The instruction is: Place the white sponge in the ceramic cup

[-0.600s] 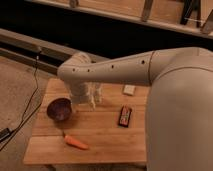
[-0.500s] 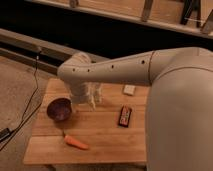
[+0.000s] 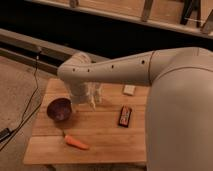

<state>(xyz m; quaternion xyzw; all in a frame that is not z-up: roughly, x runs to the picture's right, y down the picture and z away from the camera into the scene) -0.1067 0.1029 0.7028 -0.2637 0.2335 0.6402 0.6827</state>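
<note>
The gripper (image 3: 92,103) hangs over the wooden surface (image 3: 102,134) at about 12 o'clock from its middle, pointing down from a thick white arm (image 3: 117,70) that comes in from the 3 o'clock side. Its fingers stand spread, their tips well above the boards.

The white sponge (image 3: 129,90) lies flat on the surface at about 2 o'clock from the middle, near the far edge and close beside the robot's big pale body. It is apart from the gripper, at roughly 2 o'clock from it.

A pale upright shape (image 3: 99,91) stands just beside the fingers on their 1 o'clock side, partly hidden by the arm. I cannot tell whether it is the ceramic cup.

A dark purple bowl (image 3: 59,109) sits at 9 o'clock from the gripper, near it. A dark packet (image 3: 125,115) with reddish marks lies at 6 o'clock from the sponge. An orange carrot (image 3: 76,142) lies at 7 o'clock from the middle, near the front edge. A black cable (image 3: 31,100) trails over the floor at the surface's 9 o'clock side
</note>
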